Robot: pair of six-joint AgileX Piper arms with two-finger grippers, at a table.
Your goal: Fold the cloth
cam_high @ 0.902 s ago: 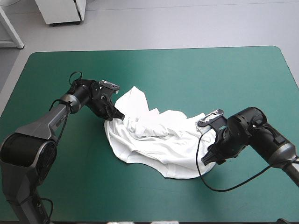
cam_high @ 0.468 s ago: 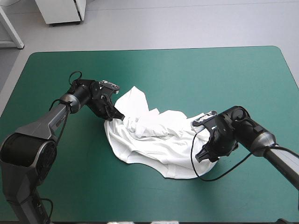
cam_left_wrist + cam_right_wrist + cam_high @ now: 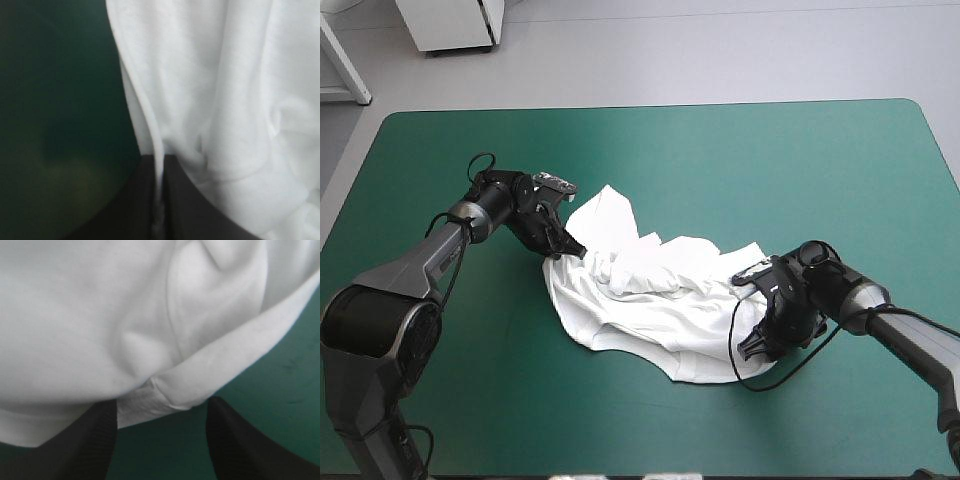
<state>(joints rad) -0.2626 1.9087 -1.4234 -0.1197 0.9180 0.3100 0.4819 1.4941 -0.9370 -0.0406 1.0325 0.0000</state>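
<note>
Even bright overhead light; soft shadows among folds of the T-shirt (image 3: 650,300); teal-green cover (image 3: 50,100) dimmer in left wrist view.

Crumpled white T-shirt (image 3: 655,300) mid-table

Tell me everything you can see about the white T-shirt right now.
The T-shirt is white, soft-looking fabric, a crumpled, wrinkled heap lying near the middle of the teal-green cover. The left gripper is shut on an edge at its left end. The right gripper stands open at its right end, a folded hem between its fingers.
</note>
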